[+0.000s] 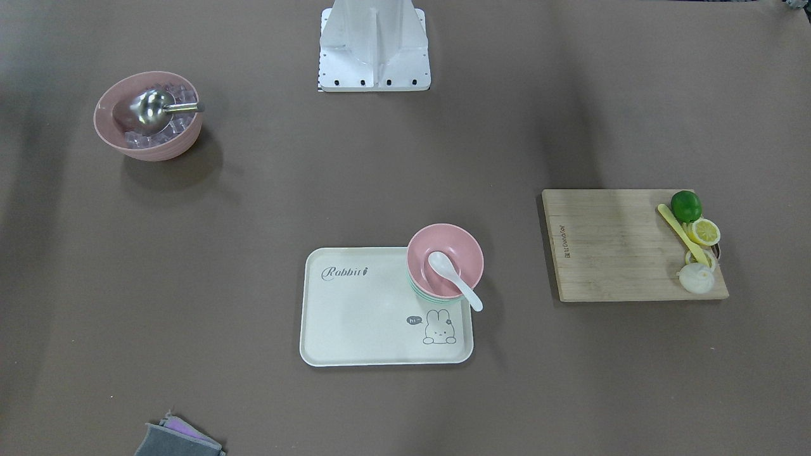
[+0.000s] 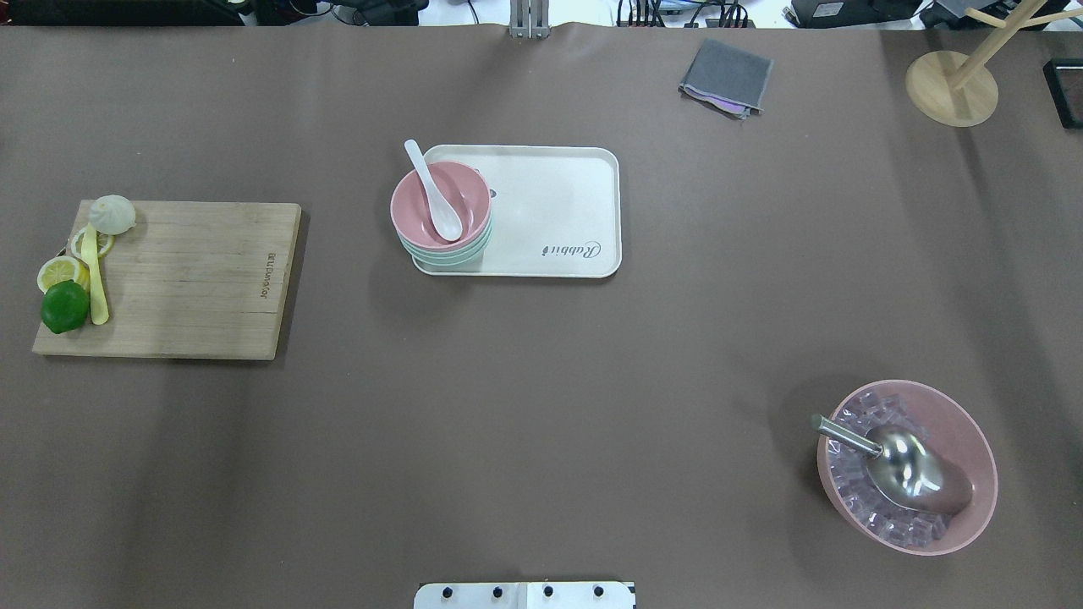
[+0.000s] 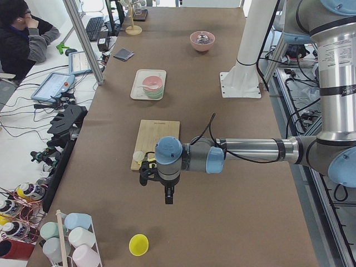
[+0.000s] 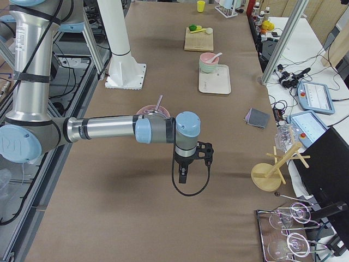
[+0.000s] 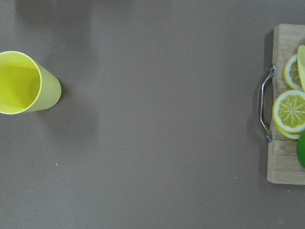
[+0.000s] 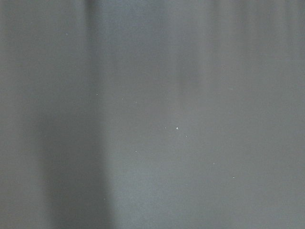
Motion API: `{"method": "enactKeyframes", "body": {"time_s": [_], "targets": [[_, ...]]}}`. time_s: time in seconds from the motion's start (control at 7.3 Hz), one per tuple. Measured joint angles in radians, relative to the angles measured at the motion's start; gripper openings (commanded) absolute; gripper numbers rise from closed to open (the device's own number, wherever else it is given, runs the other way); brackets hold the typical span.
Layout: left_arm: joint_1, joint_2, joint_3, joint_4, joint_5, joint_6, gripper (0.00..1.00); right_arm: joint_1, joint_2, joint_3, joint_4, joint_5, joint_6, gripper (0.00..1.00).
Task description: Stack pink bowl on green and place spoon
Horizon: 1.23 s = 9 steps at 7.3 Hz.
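in the overhead view the pink bowl (image 2: 440,207) sits nested on the green bowl (image 2: 447,252), whose pale green rim shows just beneath it at 6 o'clock; the stack stands at the 9 o'clock end of the tray (image 2: 558,211), right against the tray's edge, and whether its foot rides the raised rim i cannot tell; the spoon (image 2: 436,199) lies inside the pink bowl, scoop down in the hollow, handle leaning over the rim toward 11 o'clock and reaching past the tray's corner; both steps of the task look done to me; the left end effector (image 3: 167,192) hangs over bare tabletop well away from the tray, past the cutting board (image 2: 186,279) and near a yellow cup (image 5: 24,82); the right end effector (image 4: 182,174) hangs over bare tabletop at the opposite end; each shows in a side view only, so i cannot tell whether either is released or clenched, though neither wrist camera shows anything carried; the risks i see are 2: the overhanging handle gives any passing arm a lever, and a brush could flip the spoon out; and a stack so close to the tray's edge may tilt or slide off if the tray is nudged.
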Motion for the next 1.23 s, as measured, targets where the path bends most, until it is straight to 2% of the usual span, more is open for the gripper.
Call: {"method": "enactKeyframes", "body": {"time_s": [0.41, 1.23], "targets": [[-0.002, 0.039, -0.074, 0.005, -0.002, 0.000, 0.98, -0.004, 0.001, -0.002, 0.001, 0.003, -0.001, 1.00], [-0.004, 0.061, -0.094, 0.003, 0.006, -0.001, 0.98, -0.007, 0.002, -0.002, 0.001, 0.008, -0.001, 1.00]]}}
